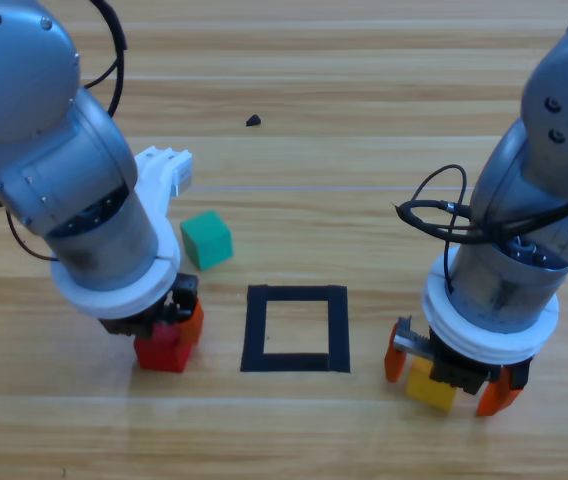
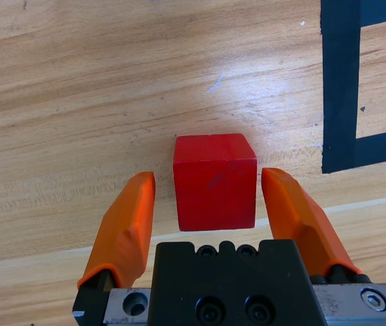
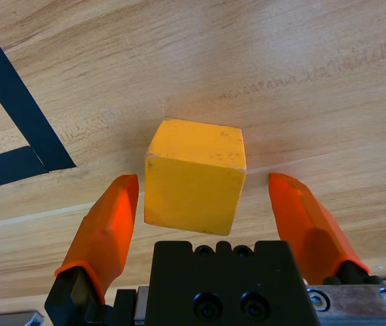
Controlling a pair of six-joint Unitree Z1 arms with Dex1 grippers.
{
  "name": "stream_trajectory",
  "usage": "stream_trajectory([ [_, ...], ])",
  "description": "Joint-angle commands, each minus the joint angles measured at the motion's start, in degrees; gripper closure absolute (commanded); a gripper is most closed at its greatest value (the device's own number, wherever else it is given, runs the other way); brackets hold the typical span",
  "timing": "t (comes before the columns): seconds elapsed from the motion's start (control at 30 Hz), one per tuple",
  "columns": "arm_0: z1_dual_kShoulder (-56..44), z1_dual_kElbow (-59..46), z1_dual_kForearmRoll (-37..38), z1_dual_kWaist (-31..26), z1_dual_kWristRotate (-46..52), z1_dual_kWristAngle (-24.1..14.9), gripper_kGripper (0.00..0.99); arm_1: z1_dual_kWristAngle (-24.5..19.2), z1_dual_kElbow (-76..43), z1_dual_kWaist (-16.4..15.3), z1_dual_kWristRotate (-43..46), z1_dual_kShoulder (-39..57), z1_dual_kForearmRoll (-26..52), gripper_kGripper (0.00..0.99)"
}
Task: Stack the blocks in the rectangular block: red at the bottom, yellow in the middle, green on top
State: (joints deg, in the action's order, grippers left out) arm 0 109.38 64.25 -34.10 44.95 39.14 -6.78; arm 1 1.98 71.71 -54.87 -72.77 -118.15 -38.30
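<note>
Lower left: left gripper (image 1: 169, 335), fingers released, straddles red cube (image 1: 164, 350); lower right: right gripper (image 1: 452, 378), fingers released, straddles yellow cube (image 1: 431, 384).

This looks like a robotics lab bench. Two grey jointed arms with loose black cabling hang over a bare wood-grain counter (image 1: 364, 90). The counter carries only test props: a square outline of black tape (image 1: 295, 328) and plain coloured cubes, red (image 1: 167, 348), yellow (image 1: 430, 385) and teal-green (image 1: 207, 240). No household or shop goods show.
</note>
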Motion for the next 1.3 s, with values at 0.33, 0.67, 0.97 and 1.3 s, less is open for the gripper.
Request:
stream_trajectory([
  [0.33, 2.68, -2.11, 1.05, -0.57, -1.17, 0.19, 0.472, -0.49, -0.17, -0.41, 2.2, -3.93, 1.91, 0.616],
  [0.67, 1.45, 0.79, -1.41, -0.57, -2.75, 0.01, 0.763, -1.37, 8.97, 0.03, 9.32, -4.45, -6.52, 0.912],
  [0.97, 6.99, 18.19, -14.86, 0.84, 0.59, 2.12, 0.763, -1.19, 23.47, 2.31, 18.1, -6.39, -24.37, 0.973],
  [1.3, 11.73, 26.98, -18.99, 7.08, 8.32, 2.29, 0.761, -3.3, 15.04, 5.04, 20.48, 2.66, -24.37, 0.972],
])
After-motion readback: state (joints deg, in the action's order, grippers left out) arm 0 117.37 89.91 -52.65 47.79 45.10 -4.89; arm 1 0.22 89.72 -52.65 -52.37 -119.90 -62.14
